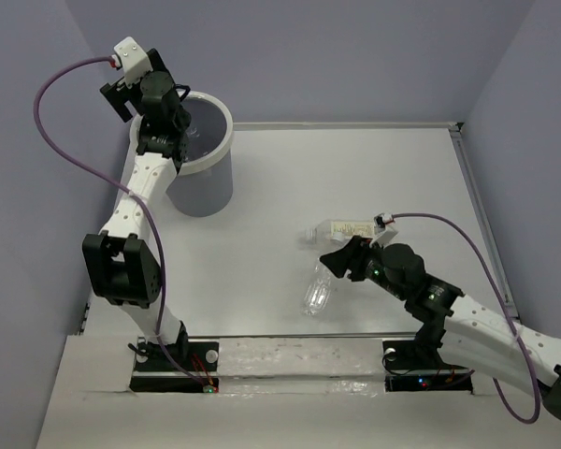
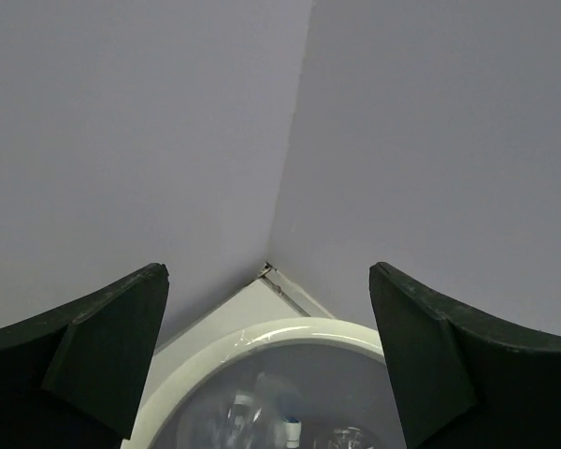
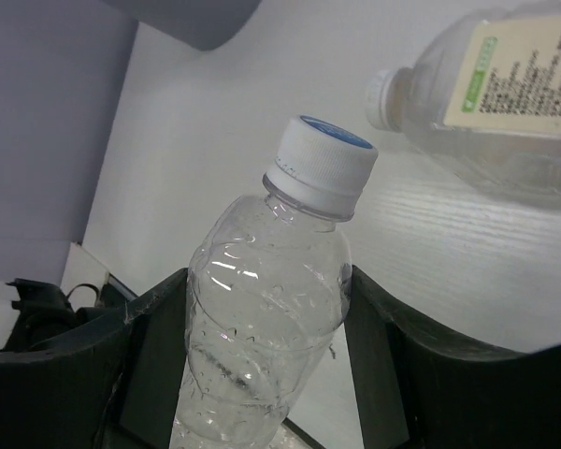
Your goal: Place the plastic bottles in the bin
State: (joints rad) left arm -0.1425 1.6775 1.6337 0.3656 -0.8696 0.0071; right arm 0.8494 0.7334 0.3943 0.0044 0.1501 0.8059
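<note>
My right gripper (image 1: 339, 262) is shut on a plain clear bottle (image 1: 316, 294) near the table's middle. In the right wrist view its fingers (image 3: 374, 327) press the bottle's (image 3: 262, 327) sides just below the white, blue-topped cap. A squarer bottle with a beige printed label (image 1: 344, 229) lies on its side just beyond it and also shows in the right wrist view (image 3: 505, 103). The grey bin with a white rim (image 1: 226, 140) stands at the far left. My left gripper (image 1: 173, 114) hangs open and empty over the bin (image 2: 262, 339). Clear bottles (image 2: 262, 419) lie inside.
Lavender walls close in the table on the left, back and right. A metal strip (image 1: 477, 201) runs along the table's right edge. The bin's dark wall (image 3: 196, 19) shows at the top of the right wrist view.
</note>
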